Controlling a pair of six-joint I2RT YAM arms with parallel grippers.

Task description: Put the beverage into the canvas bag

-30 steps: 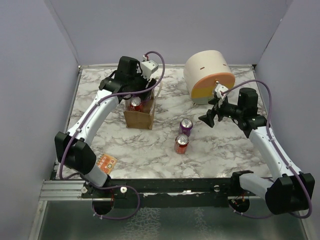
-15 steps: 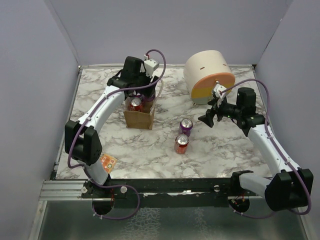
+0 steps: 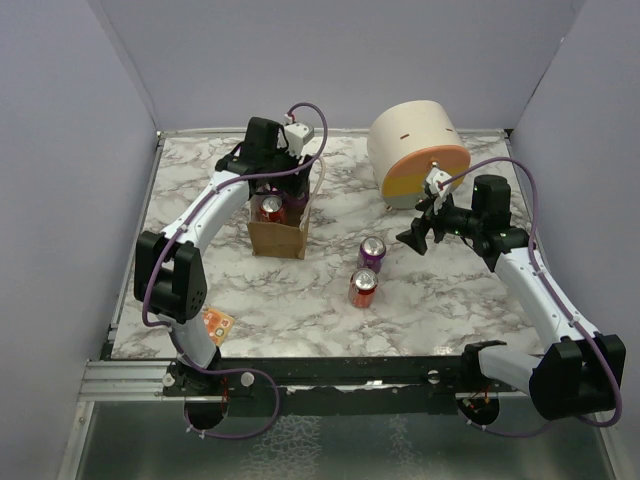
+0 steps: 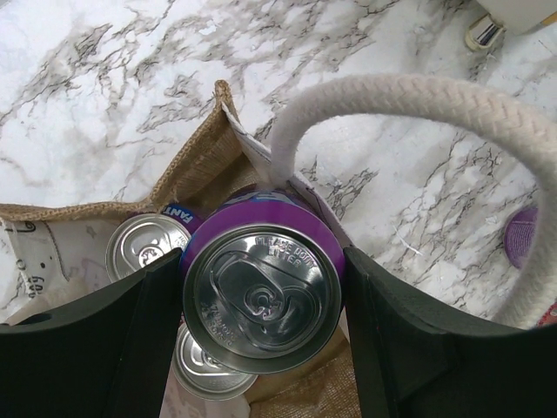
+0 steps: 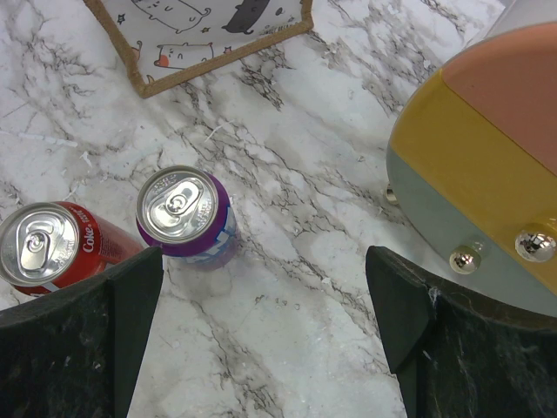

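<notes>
2 cans already sit in the canvas bag. A 3rd, the held purple can, hangs upright over the bag mouth, clamped by its sides in the left gripper. Its top is above the rim; how far its base has gone in I cannot tell, as the can itself blocks the view. The rope handle arcs just beside 1 finger.

The right gripper hovers w/ jaws wide apart, holding nothing, over the loose purple can and red Coke can on the table. The cream cylinder stands near.

Risks:
- Little free room inside, so the can may land on the tops of the 2 below and tilt on release.
- The soft wall may fold under it.
- A finger may snag the handle on withdrawal and tip the bag.

Vs 1 s ago: the left arm's elbow has swung inward and up, and its wrist has shifted slightly over the bag. Right arm, bag and loose cans approx. unchanged.
</notes>
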